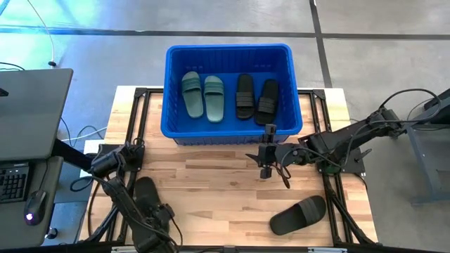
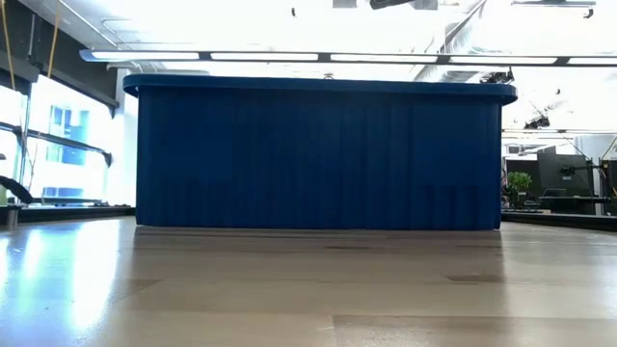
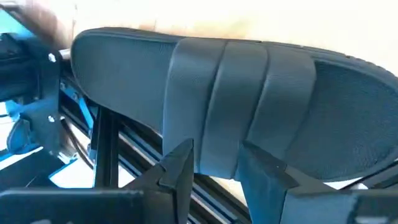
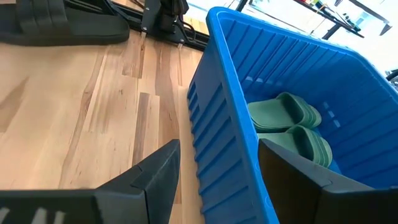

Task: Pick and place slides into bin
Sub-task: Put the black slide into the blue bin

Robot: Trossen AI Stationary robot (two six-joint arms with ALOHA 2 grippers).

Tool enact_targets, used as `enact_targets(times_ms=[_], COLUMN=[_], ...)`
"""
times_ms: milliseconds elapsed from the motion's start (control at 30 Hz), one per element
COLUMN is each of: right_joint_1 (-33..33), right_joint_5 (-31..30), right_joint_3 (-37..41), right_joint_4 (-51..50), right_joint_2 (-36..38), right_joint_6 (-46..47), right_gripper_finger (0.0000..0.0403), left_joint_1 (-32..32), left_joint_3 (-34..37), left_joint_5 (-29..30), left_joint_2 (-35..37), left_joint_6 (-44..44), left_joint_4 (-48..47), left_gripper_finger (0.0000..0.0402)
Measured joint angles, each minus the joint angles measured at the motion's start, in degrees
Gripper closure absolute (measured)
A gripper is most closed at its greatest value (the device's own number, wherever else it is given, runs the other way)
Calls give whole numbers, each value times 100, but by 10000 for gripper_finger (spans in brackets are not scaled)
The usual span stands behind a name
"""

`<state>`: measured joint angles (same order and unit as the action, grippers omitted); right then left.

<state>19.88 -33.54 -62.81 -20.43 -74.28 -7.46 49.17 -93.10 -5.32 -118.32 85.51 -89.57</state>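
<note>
The blue bin (image 1: 228, 126) stands at the table's far middle and also shows in the low view (image 2: 318, 159). Two green slides (image 1: 202, 93) and two black slides (image 1: 256, 97) lie flat in it. A black slide (image 1: 144, 191) lies at the table's left near edge, strap up. My left gripper (image 1: 156, 214) is open at that slide's side, with the strap's base (image 3: 217, 158) between its fingers. Another black slide (image 1: 299, 214) lies sole down at the right near corner. My right gripper (image 1: 267, 153) is open and empty above the bin's near wall (image 4: 217, 143). My left gripper stands open at the side of the black slide's strap (image 3: 217, 158), coming in low from the table's near left edge. I cannot tell whether the fingers (image 3: 177, 165) touch the slide. The slide lies flat on the table edge.
A keyboard and mouse sit on a grey side table (image 1: 31, 112) left of the workbench. The table's black frame rails (image 3: 109, 149) run just under the left slide. Bare wood (image 1: 211, 190) lies between the two arms.
</note>
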Motion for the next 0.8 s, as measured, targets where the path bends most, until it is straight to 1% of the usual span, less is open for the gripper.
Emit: enact_targets(times_ms=[67, 133, 200, 267, 333, 400, 467, 533, 600, 733, 800], right_joint_1=[0, -2, -2, -2, -2, -2, -2, -2, -2, -2, -2], right_joint_5=[2, 28, 153, 293, 411, 497, 509, 509, 507, 507, 507], right_joint_3=[0, 0, 0, 0, 0, 0, 0, 0, 3, 4, 4], right_joint_4=[-9, -9, -11, -11, -11, -11, -12, -18, -31, -14, -7], right_joint_2=[0, 0, 0, 0, 0, 0, -2, -2, -2, -2, -2], right_joint_6=[4, 13, 6, 7, 15, 15, 15, 17, 16, 17, 17], right_gripper_finger=[197, 197, 197, 197, 197, 197, 197, 197, 197, 197, 197], left_joint_1=[0, 2, 21, 58, 127, 179, 244, 276, 306, 297, 297], left_joint_3=[0, 0, 0, 0, -2, -4, 0, 3, 6, -4, 2], left_joint_5=[0, -18, -61, 25, 89, 72, 12, -170, -286, -200, -146], left_joint_2=[0, 0, 0, 0, 0, -57, -177, -336, -480, -648, -687], left_joint_6=[-20, -101, -153, -155, -96, 34, 197, 261, 234, 153, 204], left_joint_4=[103, 406, 817, 1160, 1263, 1109, 714, 361, 236, 156, -63], left_gripper_finger=[291, 291, 291, 291, 291, 291, 291, 291, 291, 291, 291])
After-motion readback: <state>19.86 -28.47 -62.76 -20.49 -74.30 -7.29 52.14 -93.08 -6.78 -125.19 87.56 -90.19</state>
